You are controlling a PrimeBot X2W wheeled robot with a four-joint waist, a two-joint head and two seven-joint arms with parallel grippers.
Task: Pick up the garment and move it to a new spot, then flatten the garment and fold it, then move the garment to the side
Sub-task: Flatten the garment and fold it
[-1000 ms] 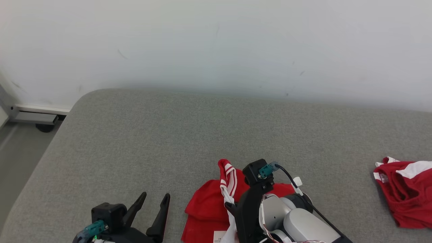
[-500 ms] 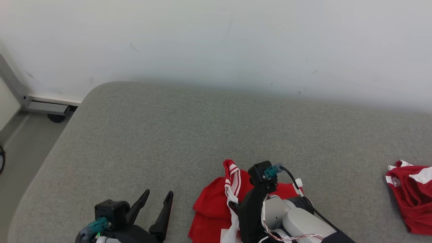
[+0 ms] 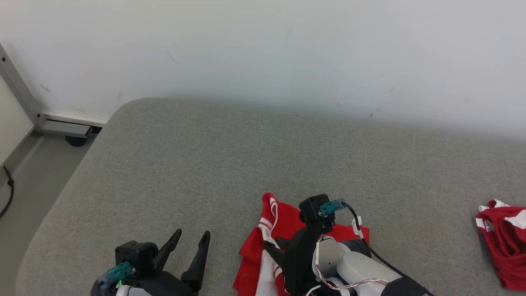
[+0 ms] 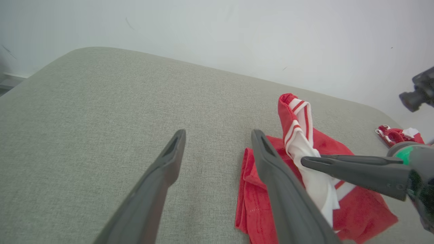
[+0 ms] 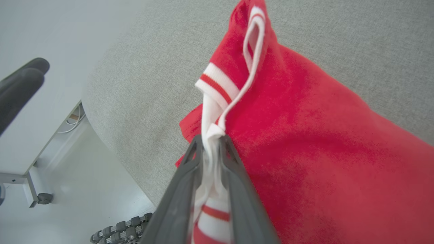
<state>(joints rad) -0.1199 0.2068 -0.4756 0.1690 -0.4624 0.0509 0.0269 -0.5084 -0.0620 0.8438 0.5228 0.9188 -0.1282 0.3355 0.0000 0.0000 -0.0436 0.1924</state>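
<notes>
Right gripper (image 5: 210, 141) pinches only the white trim (image 5: 217, 83) of the garment (image 5: 305, 142) near the cushion (image 3: 246, 156) front edge, left gripper (image 3: 191, 236) spread: thin hold, it may slip free

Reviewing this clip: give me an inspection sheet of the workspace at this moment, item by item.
Surface: grey fabric pad, rounded corner at the left.
Job's things: red garment with white striped trim, crumpled near the front edge, not flattened.
Clutter: second red-and-white garment, bunched at the far right.
Pincers: left pincer open, holding nothing; right pincer closed on the garment's white trim.
Cables: black cable looping off the right wrist; black cord on the floor at the left.
Surroundings: white wall, lightly scuffed; metal frame with a caster beside the pad.
</notes>
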